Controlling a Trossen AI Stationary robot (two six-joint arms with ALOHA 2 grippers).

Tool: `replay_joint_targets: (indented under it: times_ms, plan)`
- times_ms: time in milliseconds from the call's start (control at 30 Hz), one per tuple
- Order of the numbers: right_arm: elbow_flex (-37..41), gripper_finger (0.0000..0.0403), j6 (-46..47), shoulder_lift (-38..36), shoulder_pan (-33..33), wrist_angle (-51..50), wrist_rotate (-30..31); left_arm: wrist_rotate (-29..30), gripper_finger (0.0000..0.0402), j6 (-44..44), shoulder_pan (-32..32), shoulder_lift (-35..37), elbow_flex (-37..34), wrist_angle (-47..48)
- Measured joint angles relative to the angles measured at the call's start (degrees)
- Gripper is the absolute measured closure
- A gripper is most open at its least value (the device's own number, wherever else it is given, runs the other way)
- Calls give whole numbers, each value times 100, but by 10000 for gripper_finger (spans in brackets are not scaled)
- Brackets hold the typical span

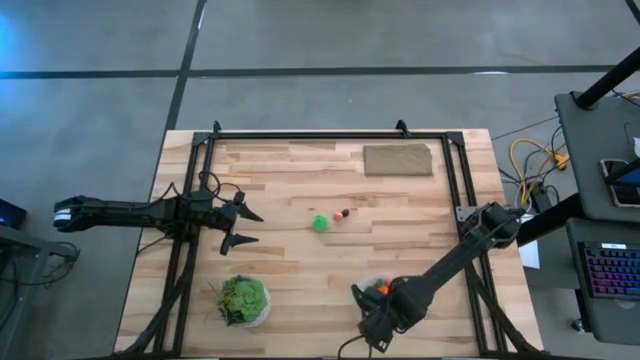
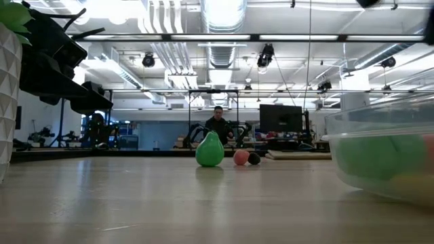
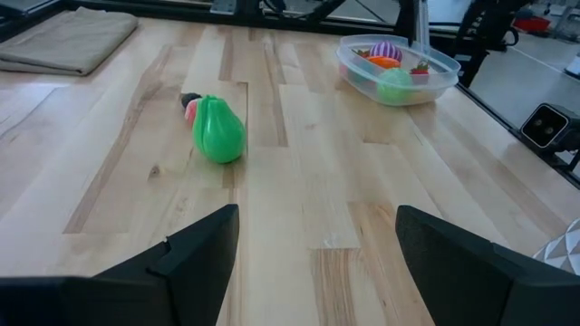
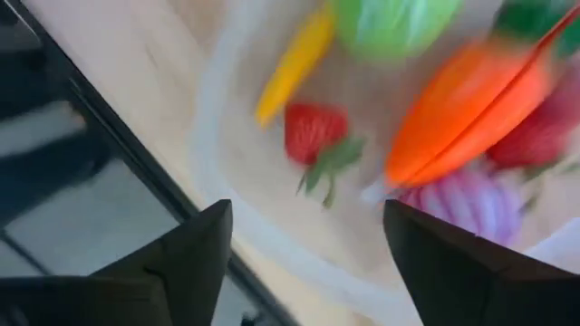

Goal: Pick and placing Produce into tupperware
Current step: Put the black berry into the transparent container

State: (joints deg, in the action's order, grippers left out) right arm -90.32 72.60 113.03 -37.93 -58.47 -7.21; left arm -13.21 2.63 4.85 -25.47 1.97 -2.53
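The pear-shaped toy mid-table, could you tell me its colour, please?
The pear-shaped toy is bright green, clearest in the left wrist view.

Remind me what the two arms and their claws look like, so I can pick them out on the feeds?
Both arms are dark, slim and jointed. The left claw ends in two pointed black fingers, wedge-shaped in its wrist view; the arm's far end has a pale cap. The right claw matches, with flat dark fingers.

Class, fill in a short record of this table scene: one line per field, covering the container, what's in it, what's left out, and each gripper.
container: clear tupperware, near the table's edge on the right arm's side
inside: strawberry, orange piece, other toy produce
still on table: green pear with two smaller pieces beside it
right gripper: open, above the container
left gripper: open, empty, off to the side
bystander: plant bowl
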Motion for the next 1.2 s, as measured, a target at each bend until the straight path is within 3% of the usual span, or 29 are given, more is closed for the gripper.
replay_joint_targets:
  times_ms: [133, 233, 433, 600, 700, 833, 900, 1000, 1200]
  plan:
    - [-138, 121, -405, -466, 402, -370, 1084, 0, 118, -2, -1, 0, -1, 1]
    - [-144, 135, -1087, -813, 972, -402, 1409, -2, 118, -2, 0, 0, -1, 0]
    - [-135, 171, -3429, -884, 2328, -384, 921, -2, 118, -2, 2, 0, -1, 1]
    - [-133, 185, -4993, -751, 2973, -432, 885, 0, 118, -1, 1, 0, -1, 3]
    - [-133, 186, -5250, -611, 3273, -439, 789, 0, 118, 0, 1, 0, -2, 1]
    - [-129, 187, -4304, -245, 3865, -435, 309, -1, 118, -1, 2, 0, 0, 2]
    - [-126, 187, -4648, -140, 4036, -338, 221, -2, 118, -2, 1, 0, -2, 1]
    - [-224, 187, -6094, -121, 3973, -291, 389, -2, 118, -2, 2, 0, 0, 1]
    - [-138, 187, -8248, -98, 3979, -179, 1411, 0, 118, 0, 0, 0, -1, 0]
